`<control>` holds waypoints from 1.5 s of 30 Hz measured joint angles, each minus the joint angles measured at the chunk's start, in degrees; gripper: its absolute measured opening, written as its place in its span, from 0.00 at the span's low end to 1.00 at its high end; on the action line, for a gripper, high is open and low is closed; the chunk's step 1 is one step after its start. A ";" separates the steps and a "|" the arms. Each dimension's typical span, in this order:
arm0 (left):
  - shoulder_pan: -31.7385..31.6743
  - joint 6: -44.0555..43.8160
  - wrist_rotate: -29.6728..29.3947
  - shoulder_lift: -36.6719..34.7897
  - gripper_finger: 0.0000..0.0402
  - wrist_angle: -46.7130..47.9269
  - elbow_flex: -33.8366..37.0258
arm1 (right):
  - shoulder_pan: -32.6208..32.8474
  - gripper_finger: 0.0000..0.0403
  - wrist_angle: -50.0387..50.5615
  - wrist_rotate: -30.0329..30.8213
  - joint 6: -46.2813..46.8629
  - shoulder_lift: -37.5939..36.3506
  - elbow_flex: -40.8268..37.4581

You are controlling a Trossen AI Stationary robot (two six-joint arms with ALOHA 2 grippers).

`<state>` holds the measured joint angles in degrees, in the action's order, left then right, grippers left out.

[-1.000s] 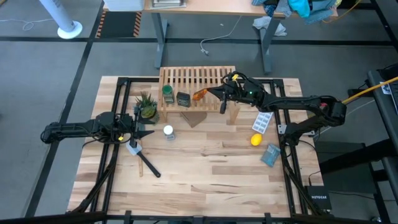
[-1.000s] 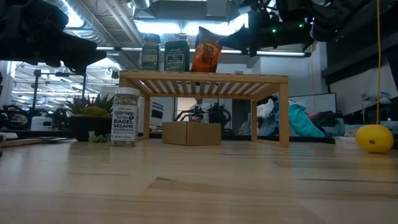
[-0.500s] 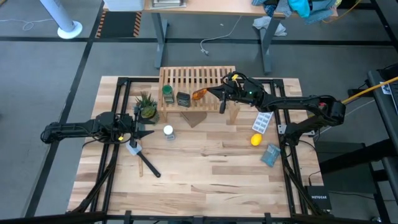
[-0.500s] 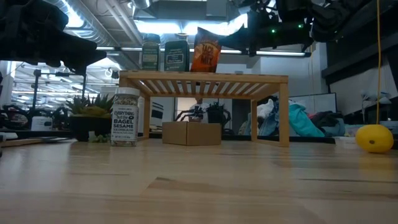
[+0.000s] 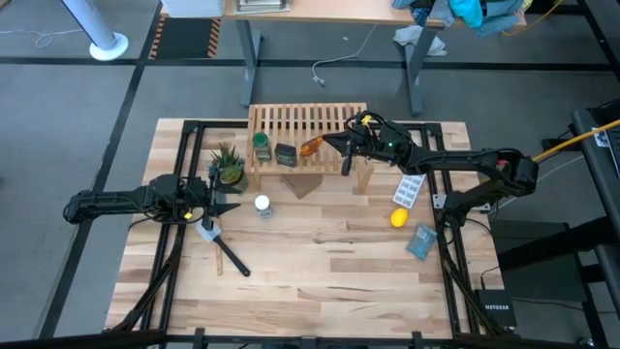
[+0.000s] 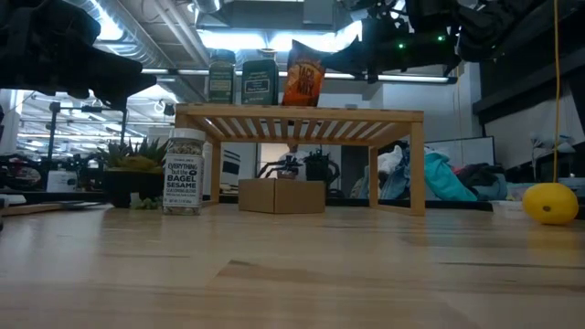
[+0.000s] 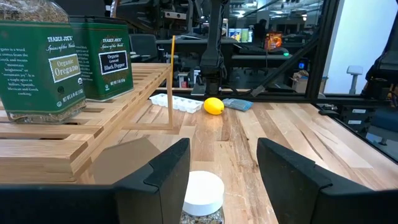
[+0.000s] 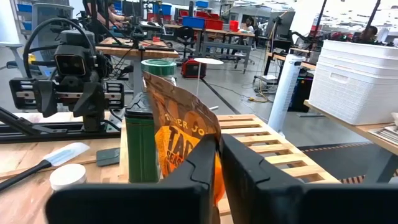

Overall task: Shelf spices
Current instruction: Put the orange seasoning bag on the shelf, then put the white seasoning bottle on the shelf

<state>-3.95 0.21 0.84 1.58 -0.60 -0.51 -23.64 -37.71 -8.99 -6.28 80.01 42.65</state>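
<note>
Right gripper (image 5: 332,145) pinched the orange pouch (image 5: 310,147) on the shelf (image 5: 305,121), upper centre — release next — left gripper (image 5: 225,206) part open, facing white-capped jar (image 5: 262,204).

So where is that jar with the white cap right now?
The white-capped jar stands on the table in front of the shelf, right of the potted plant, just ahead of the left gripper.

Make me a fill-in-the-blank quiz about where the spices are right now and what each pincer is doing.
1. The right pincer is shut on the ____ packet.
2. The white-capped jar stands on the ____, not on the shelf.
3. The left pincer, near that jar, is ____.
4. Beside the packet stand the dark tin and the ____-lidded jar.

Missing: orange; table; open; green
</note>
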 joint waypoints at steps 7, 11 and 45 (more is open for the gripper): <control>0.01 0.24 0.00 0.00 0.45 0.00 0.00 | 0.00 0.16 0.00 0.13 0.00 0.00 0.02; 0.01 0.28 0.00 0.00 0.45 0.00 0.00 | 0.00 0.25 0.02 0.93 0.00 0.00 0.02; 1.28 -3.29 0.01 1.64 0.45 0.02 0.00 | 28.28 0.39 17.81 18.87 3.99 -1.15 0.09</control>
<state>-2.67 -3.08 0.85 3.22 -0.58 -0.51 4.64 -19.90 9.88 -2.29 78.86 42.74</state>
